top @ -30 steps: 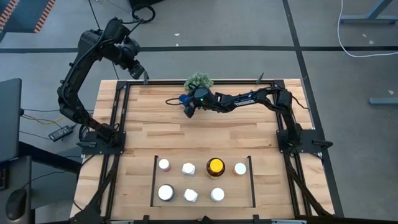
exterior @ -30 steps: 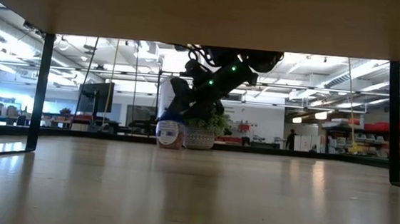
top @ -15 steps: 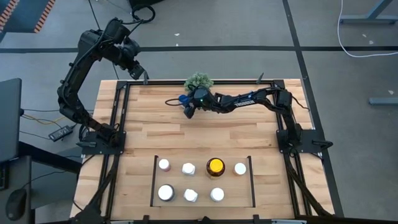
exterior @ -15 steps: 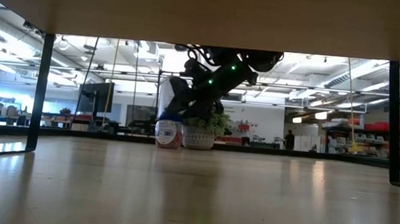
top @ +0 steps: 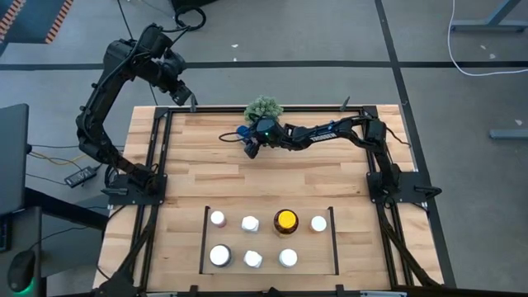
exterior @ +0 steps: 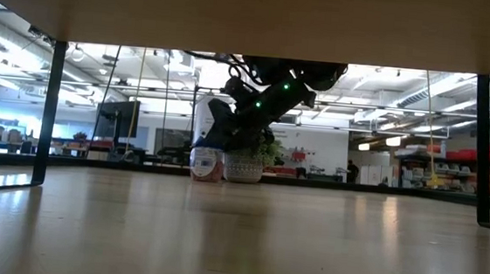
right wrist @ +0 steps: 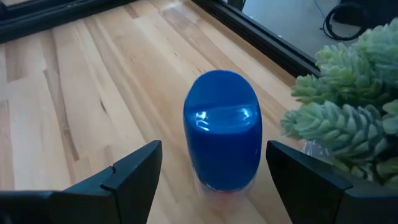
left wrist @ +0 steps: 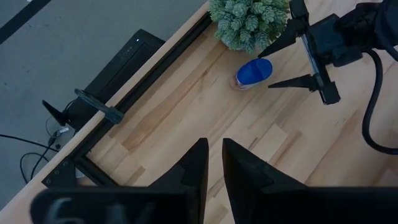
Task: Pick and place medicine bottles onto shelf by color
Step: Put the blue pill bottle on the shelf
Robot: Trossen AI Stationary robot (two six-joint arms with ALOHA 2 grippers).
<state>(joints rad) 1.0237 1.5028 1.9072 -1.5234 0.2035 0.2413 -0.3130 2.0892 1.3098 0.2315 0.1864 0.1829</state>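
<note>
— While the right arm reaches across the upper middle of the high view, where does its gripper sit?

— The right gripper (top: 248,142) is low over the table (top: 330,177), just below the green plant ball (top: 263,107). Its fingers are spread wide, one to each side of the blue-capped bottle (top: 242,131), and the right wrist view shows clear gaps between that bottle (right wrist: 222,134) and both fingers (right wrist: 127,174). So released, nothing grasped.

— Is the bottle upright?

— Yes. In the low view it stands on the wood (exterior: 207,163) right beside the plant (exterior: 248,157), with the gripper coming down from above. The left wrist view shows the same: blue cap (left wrist: 254,71) close under the plant (left wrist: 250,22), the right arm's two fingers (left wrist: 292,82) splayed around it.

— And the left arm?

— Raised at the upper left of the high view, past the table's far-left corner. The left gripper (top: 188,102) hangs over the black frame there; in its own wrist view the two dark fingers (left wrist: 196,168) stand close together with only a narrow slit between them, holding nothing.

— The shelf?

— The shelf (top: 204,239) lies in the lower middle of the high view, outlined in black strips. Seven bottles stand in it in two rows: four in the upper row, including the amber bottle with the yellow cap (top: 285,220), and three white-capped ones below (top: 253,259). It is well apart from the blue-capped bottle.
</note>
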